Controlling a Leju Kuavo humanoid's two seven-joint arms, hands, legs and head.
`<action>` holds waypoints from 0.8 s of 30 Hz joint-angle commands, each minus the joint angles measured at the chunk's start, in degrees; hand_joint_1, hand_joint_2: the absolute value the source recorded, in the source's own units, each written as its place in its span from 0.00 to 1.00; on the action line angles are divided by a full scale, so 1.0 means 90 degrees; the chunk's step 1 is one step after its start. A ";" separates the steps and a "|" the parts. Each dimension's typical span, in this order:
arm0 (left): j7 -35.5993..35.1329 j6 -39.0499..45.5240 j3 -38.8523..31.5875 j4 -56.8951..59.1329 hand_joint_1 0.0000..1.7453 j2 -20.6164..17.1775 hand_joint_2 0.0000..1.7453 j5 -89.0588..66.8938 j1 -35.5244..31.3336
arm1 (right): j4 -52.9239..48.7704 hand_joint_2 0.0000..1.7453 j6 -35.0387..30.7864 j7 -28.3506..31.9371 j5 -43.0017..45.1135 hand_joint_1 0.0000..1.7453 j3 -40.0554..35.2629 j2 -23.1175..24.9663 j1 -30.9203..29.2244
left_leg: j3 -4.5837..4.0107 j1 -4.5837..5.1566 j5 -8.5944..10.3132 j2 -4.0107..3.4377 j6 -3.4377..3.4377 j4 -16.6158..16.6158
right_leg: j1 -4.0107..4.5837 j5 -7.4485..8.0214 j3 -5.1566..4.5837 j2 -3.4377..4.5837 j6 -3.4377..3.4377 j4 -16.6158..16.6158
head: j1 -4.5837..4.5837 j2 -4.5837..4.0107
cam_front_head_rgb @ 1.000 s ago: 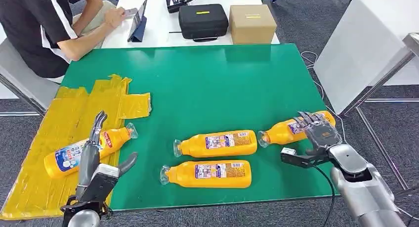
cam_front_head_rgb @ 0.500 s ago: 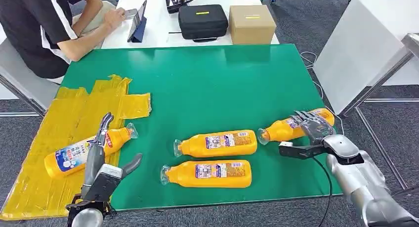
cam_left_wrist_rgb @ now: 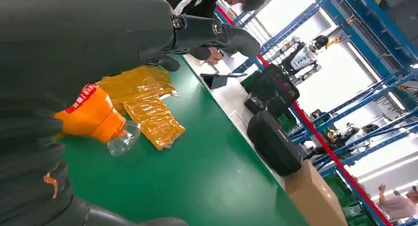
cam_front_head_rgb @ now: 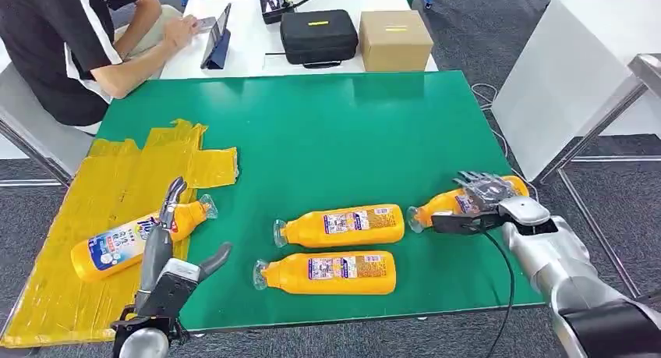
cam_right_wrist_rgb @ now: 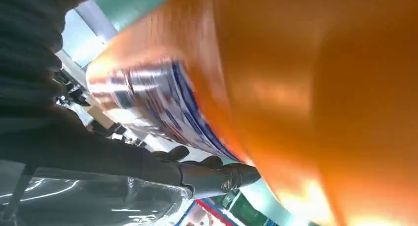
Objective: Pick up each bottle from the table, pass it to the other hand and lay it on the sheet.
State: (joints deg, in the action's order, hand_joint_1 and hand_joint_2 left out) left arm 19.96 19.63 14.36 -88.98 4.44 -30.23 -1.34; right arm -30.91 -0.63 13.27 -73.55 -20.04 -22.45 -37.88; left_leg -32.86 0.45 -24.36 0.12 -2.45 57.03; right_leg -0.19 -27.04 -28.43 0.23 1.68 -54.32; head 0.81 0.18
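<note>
Right hand (cam_front_head_rgb: 485,193) is cupped over the far-right bottle (cam_front_head_rgb: 452,204) near the table's right edge; contact looks likely, but I can't tell if the grasp has closed. Risk: the round bottle rolls off the green table (cam_front_head_rgb: 343,132) if fingers push rather than wrap. Left hand (cam_front_head_rgb: 167,241) is released, fingers spread, above the bottle on the yellow sheet (cam_front_head_rgb: 117,179); could nudge it.

Left hand (cam_front_head_rgb: 167,253) spread with nothing held; right hand (cam_front_head_rgb: 489,203) cupped over the far-right bottle.
</note>
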 commanded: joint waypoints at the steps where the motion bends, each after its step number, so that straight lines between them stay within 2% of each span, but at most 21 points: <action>1: -0.0016 -0.0021 0.0105 0.0376 0.00 -0.0015 1.00 -0.0010 -0.0155 | 0.0770 1.00 0.0057 -0.0017 0.0010 0.00 -0.0281 0.0320 -0.0125 | 0.0009 -0.0004 0.0003 -0.0001 0.0013 -0.0008 | 0.0003 0.0006 0.0010 -0.0001 -0.0001 0.0011 | 0.0000 0.0002; 4: -0.0016 -0.0021 0.0105 0.0376 0.00 -0.0015 1.00 -0.0010 -0.0155 | 0.0770 1.00 0.0057 -0.0017 0.0010 0.00 -0.0281 0.0320 -0.0125 | 0.0013 -0.0003 0.0003 -0.0001 0.0013 -0.0007 | 0.0003 0.0008 0.0013 -0.0001 -0.0002 0.0010 | 0.0000 0.0000; 5: -0.0012 -0.0048 0.0141 0.0421 0.00 -0.0011 1.00 -0.0009 -0.0201 | 0.0987 1.00 0.0497 0.0030 0.0162 0.00 -0.0248 0.0337 -0.0229 | 0.0011 -0.0003 0.0006 0.0000 0.0017 -0.0011 | 0.0002 0.0010 0.0012 -0.0002 -0.0003 0.0013 | 0.0000 0.0000; 11: -0.0112 -0.0073 0.0146 0.0455 0.00 0.0105 1.00 -0.0049 -0.0260 | 0.1345 1.00 0.1802 0.0123 0.0499 0.00 -0.0356 0.0306 -0.0349 | 0.0021 -0.0006 0.0009 0.0008 0.0017 -0.0010 | 0.0004 0.0012 0.0022 -0.0009 -0.0004 0.0017 | 0.0002 0.0000; 13: -0.0137 -0.0148 0.0173 0.0543 0.00 0.0130 1.00 -0.0046 -0.0363 | 0.1460 1.00 0.2808 0.0200 0.0621 0.00 -0.0433 0.0144 -0.0384 | 0.0029 -0.0006 0.0006 0.0013 0.0012 -0.0007 | 0.0003 0.0007 0.0030 -0.0015 -0.0003 0.0015 | 0.0002 0.0002; 14: -0.0147 -0.0191 0.0202 0.0607 0.00 0.0143 1.00 -0.0026 -0.0449 | 0.1382 1.00 0.3200 0.0244 0.0723 0.30 -0.0502 -0.0004 -0.0358 | 0.0026 -0.0007 0.0011 0.0024 0.0018 -0.0012 | 0.0004 0.0010 0.0028 -0.0026 -0.0005 0.0022 | 0.0002 0.0000; 15: -0.0176 -0.0234 0.0235 0.0690 0.00 0.0158 1.00 0.0012 -0.0582 | 0.1380 1.00 0.3541 0.0315 0.0841 0.85 -0.0560 -0.0127 -0.0365 | 0.0037 -0.0007 0.0008 0.0033 0.0015 -0.0009 | 0.0003 0.0003 0.0023 -0.0035 -0.0003 0.0022 | 0.0002 0.0000; 16: -0.0205 -0.0255 0.0266 0.0766 0.00 0.0157 1.00 0.0037 -0.0682 | 0.1342 1.00 0.3701 0.0386 0.0922 0.98 -0.0615 -0.0206 -0.0351 | 0.0041 -0.0008 0.0007 0.0038 0.0010 -0.0005 | 0.0002 0.0001 -0.0011 -0.0039 0.0000 0.0021 | 0.0000 0.0000; 18: -0.0284 -0.0318 0.0371 0.1071 0.00 0.0112 1.00 0.0162 -0.0949 | 0.1170 1.00 0.3936 0.0571 0.1237 1.00 -0.0657 -0.0450 -0.0214 | 0.0030 -0.0008 0.0014 0.0057 0.0013 -0.0008 | -0.0001 0.0003 -0.0020 -0.0056 -0.0001 0.0027 | 0.0005 0.0000; 24: -0.0212 -0.0206 0.0516 0.1533 0.00 0.0133 1.00 0.0475 -0.1311 | 0.0834 1.00 0.3854 0.0474 0.1692 1.00 -0.0743 -0.0757 0.0218 | 0.0044 -0.0011 0.0008 0.0090 0.0011 -0.0012 | 0.0001 -0.0003 0.0009 -0.0087 0.0001 0.0039 | 0.0002 0.0000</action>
State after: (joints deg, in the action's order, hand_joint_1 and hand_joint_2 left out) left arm 17.94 17.18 16.08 -84.50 5.62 -28.29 -6.74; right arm -24.48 32.44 18.47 -61.16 -22.60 -26.23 -43.72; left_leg -32.55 0.45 -24.37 0.53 -2.48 57.06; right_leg -0.28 -27.09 -28.63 -0.13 1.72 -54.24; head 0.83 0.17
